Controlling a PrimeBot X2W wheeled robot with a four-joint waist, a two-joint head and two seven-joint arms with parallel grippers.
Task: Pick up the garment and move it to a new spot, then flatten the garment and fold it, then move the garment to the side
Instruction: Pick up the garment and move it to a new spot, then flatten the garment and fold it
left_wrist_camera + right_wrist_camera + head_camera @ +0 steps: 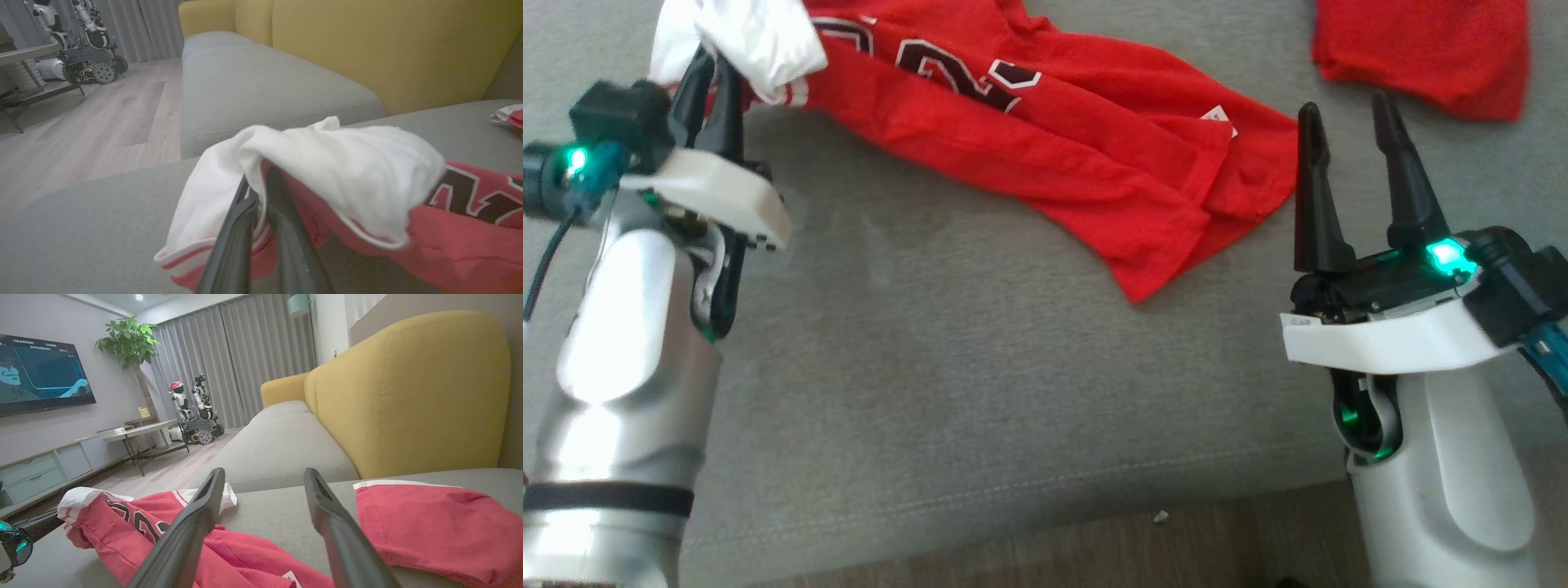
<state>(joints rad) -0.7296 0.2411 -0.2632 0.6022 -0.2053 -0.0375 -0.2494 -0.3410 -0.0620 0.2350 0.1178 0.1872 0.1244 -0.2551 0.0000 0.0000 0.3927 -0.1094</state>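
Grey sofa (pixel 931 367), red jersey (pixel 1054 155) slanting down-right, numerals (pixel 947 69) partly hidden, left fingers (pixel 727 106) pinching its white sleeve (pixel 760 41), right fingers (pixel 1313 196) spread.

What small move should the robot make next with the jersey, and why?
Probably advance the open right end effector to the nearby edge of the red jersey and pinch it, since the left end effector is shut on the white sleeve.
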